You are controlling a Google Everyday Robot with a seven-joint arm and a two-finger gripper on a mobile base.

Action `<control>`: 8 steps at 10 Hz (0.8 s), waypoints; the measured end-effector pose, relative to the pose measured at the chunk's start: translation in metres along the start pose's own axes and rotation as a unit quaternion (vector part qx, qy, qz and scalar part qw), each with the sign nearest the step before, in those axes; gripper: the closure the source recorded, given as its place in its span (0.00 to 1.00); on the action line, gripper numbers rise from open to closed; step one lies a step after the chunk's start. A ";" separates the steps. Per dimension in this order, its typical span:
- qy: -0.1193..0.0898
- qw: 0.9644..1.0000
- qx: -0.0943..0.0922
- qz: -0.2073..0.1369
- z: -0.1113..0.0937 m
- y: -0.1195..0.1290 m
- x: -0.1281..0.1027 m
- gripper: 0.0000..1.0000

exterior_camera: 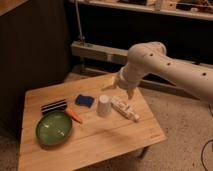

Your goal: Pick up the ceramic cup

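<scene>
Well, small white ceramic cup [103, 106], narrower on top, near tool [121, 86] (grip unclear)

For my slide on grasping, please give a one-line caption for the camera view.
The robot's hand hovers over the wooden table, just beyond the white ceramic cup, not touching it.

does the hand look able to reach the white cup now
Probably yes: the hand hangs just behind the cup with nothing between them, though the long white package lies close beside the cup.
</scene>
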 end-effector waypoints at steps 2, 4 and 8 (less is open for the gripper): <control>-0.003 0.999 -0.015 -0.034 0.030 -0.018 0.019 0.20; -0.023 0.998 -0.030 -0.043 0.064 -0.014 0.028 0.20; -0.051 0.995 -0.071 -0.048 0.104 -0.008 0.032 0.20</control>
